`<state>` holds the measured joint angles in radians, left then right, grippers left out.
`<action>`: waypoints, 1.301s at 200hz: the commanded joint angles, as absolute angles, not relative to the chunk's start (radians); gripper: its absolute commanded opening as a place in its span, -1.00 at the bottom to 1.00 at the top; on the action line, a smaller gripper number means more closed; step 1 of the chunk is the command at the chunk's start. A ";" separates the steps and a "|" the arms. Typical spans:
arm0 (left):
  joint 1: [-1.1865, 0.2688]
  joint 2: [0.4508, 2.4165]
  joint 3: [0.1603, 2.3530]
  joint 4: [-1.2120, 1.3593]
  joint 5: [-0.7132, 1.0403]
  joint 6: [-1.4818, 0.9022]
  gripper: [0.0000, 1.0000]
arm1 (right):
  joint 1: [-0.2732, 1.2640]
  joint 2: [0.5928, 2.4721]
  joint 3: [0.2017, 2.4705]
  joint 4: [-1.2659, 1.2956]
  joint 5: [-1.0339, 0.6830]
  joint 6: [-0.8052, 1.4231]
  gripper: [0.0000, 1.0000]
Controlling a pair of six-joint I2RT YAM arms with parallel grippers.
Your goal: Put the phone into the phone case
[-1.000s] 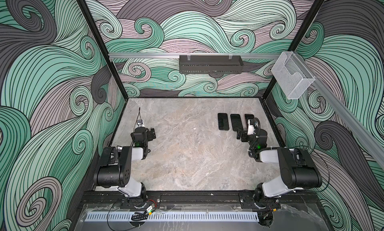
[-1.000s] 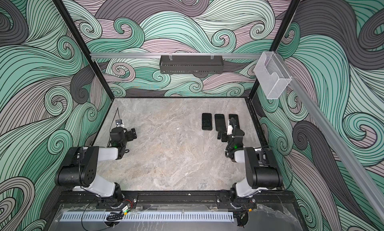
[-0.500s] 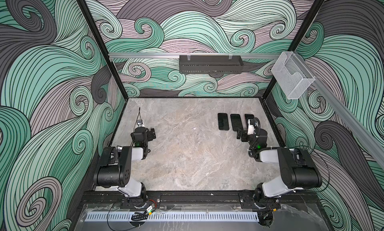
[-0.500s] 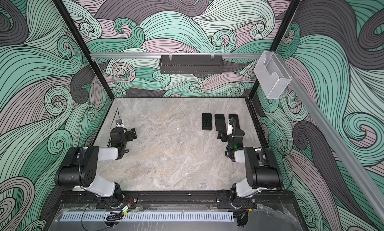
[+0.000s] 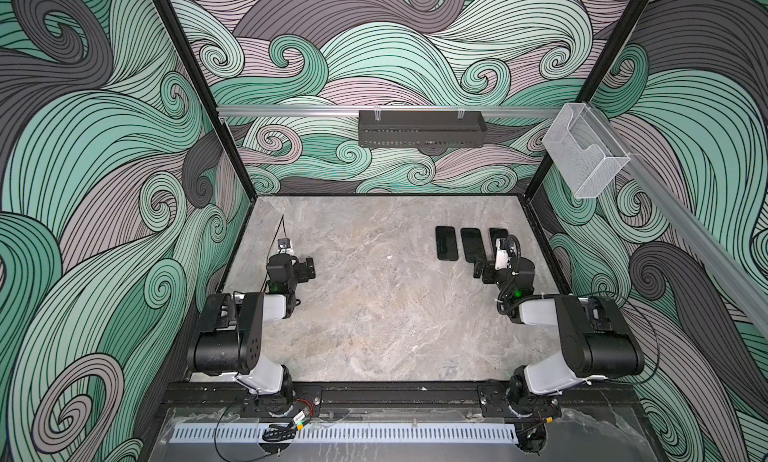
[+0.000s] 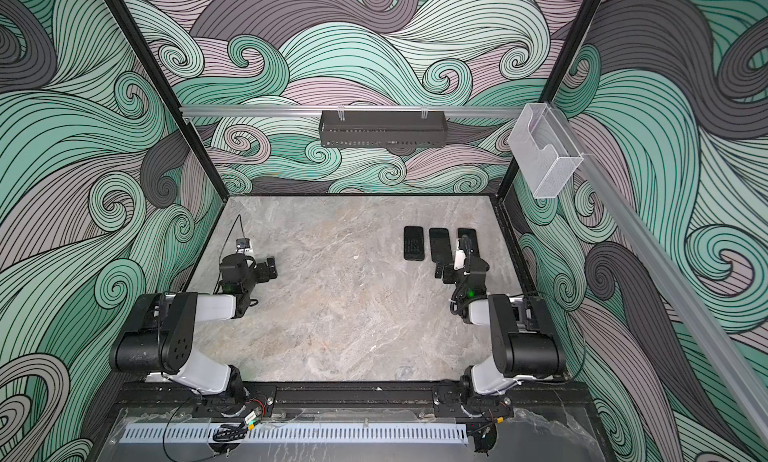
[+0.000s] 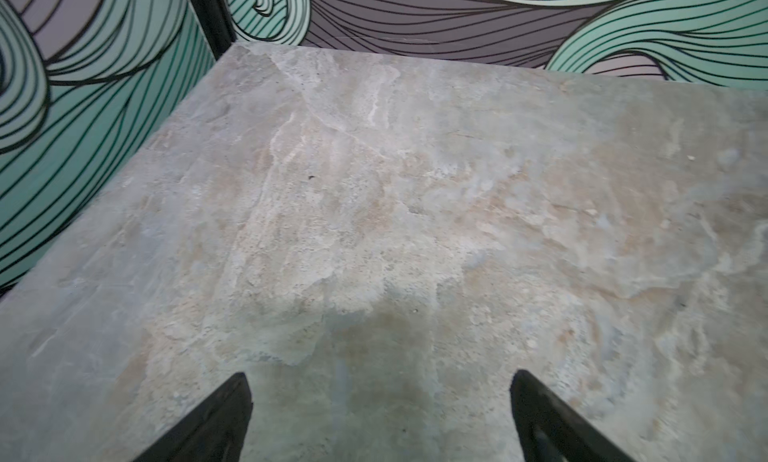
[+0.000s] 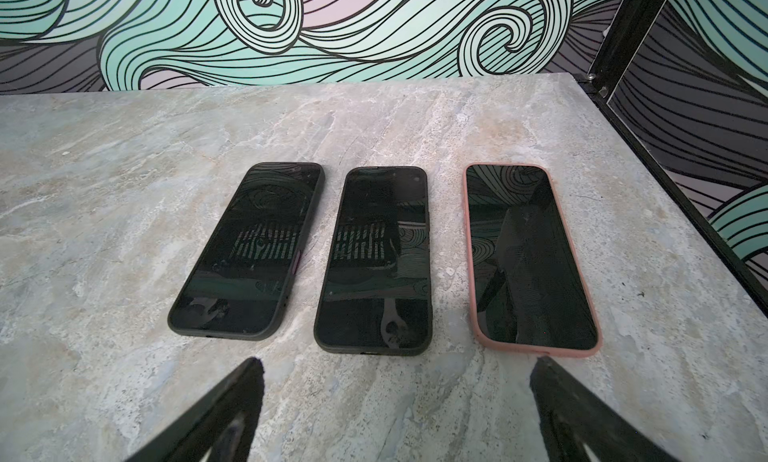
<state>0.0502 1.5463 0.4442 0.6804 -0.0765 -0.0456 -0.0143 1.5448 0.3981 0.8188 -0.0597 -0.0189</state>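
Three phones (image 8: 374, 260) lay just ahead of the right gripper (image 8: 397, 361), its jaws wide apart and empty, the pink case (image 8: 540, 352) nearest one fingertip; the left gripper (image 7: 380, 376), likewise, sat well apart.

The walls (image 5: 104, 148) carry swirling waves of mint green, mauve and dark grey, ruled with thin black lines. The table (image 5: 374, 314) is marbled grey and beige with pale veins. The end phone (image 8: 249, 252) and middle phone (image 8: 374, 260) are black all over. The third phone (image 8: 532, 256) has a black screen in a pink case (image 8: 540, 351). The left arm (image 5: 232, 339) and right arm (image 5: 590, 343) are black and white, each with a green light. The basket (image 5: 422, 127) is black and the rail (image 5: 291, 111) silver.
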 commanded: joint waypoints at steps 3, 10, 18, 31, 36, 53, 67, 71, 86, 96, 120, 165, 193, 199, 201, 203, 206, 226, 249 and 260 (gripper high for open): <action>0.058 1.528 0.485 0.640 -0.093 -0.054 0.97 | -0.009 1.536 0.408 0.835 -0.047 -0.029 0.99; 0.057 1.529 0.481 0.651 -0.100 -0.054 0.97 | -0.009 1.536 0.407 0.835 -0.047 -0.029 0.98; 0.052 1.525 0.469 0.667 -0.160 -0.072 0.97 | -0.009 1.535 0.408 0.835 -0.046 -0.029 0.99; 0.049 1.523 0.464 0.675 -0.196 -0.086 0.97 | -0.009 1.536 0.408 0.836 -0.047 -0.029 0.98; 0.048 1.521 0.462 0.678 -0.195 -0.087 0.97 | -0.009 1.536 0.408 0.835 -0.047 -0.029 0.99; 0.051 1.528 0.476 0.662 -0.130 -0.058 0.97 | -0.009 1.535 0.408 0.835 -0.047 -0.029 0.99; 0.049 1.525 0.475 0.661 -0.129 -0.056 0.97 | -0.009 1.535 0.408 0.835 -0.047 -0.029 0.99; 0.048 1.528 0.478 0.659 -0.130 -0.055 0.97 | -0.008 1.535 0.408 0.835 -0.046 -0.029 0.98; 0.048 1.526 0.478 0.654 -0.130 -0.057 0.97 | -0.009 1.535 0.408 0.835 -0.046 -0.029 0.99; 0.048 1.524 0.476 0.655 -0.130 -0.056 0.97 | -0.009 1.535 0.408 0.836 -0.047 -0.029 0.98; 0.048 1.528 0.480 0.650 -0.130 -0.057 0.97 | -0.009 1.535 0.409 0.835 -0.046 -0.029 0.99; 0.047 1.525 0.478 0.656 -0.129 -0.055 0.97 | -0.008 1.535 0.408 0.835 -0.046 -0.029 0.98; 0.048 1.526 0.478 0.652 -0.129 -0.055 0.97 | -0.008 1.535 0.408 0.835 -0.047 -0.029 0.99; 0.048 1.526 0.479 0.652 -0.129 -0.055 0.97 | -0.009 1.536 0.408 0.835 -0.046 -0.029 0.98; 0.047 1.525 0.479 0.653 -0.128 -0.055 0.97 | -0.009 1.536 0.408 0.835 -0.046 -0.029 0.99; 0.047 1.525 0.479 0.653 -0.127 -0.055 0.97 | -0.009 1.536 0.408 0.835 -0.047 -0.029 0.98; 0.047 1.526 0.479 0.653 -0.128 -0.055 0.97 | -0.009 1.536 0.408 0.835 -0.047 -0.029 0.98; 0.057 1.521 0.467 0.668 0.009 -0.008 0.97 | -0.009 1.535 0.408 0.836 -0.047 -0.029 0.98; 0.060 1.527 0.479 0.653 -0.049 -0.034 0.97 | -0.008 1.534 0.408 0.835 -0.046 -0.029 0.98; 0.058 1.528 0.483 0.647 -0.082 -0.047 0.97 | -0.009 1.535 0.408 0.836 -0.046 -0.029 0.99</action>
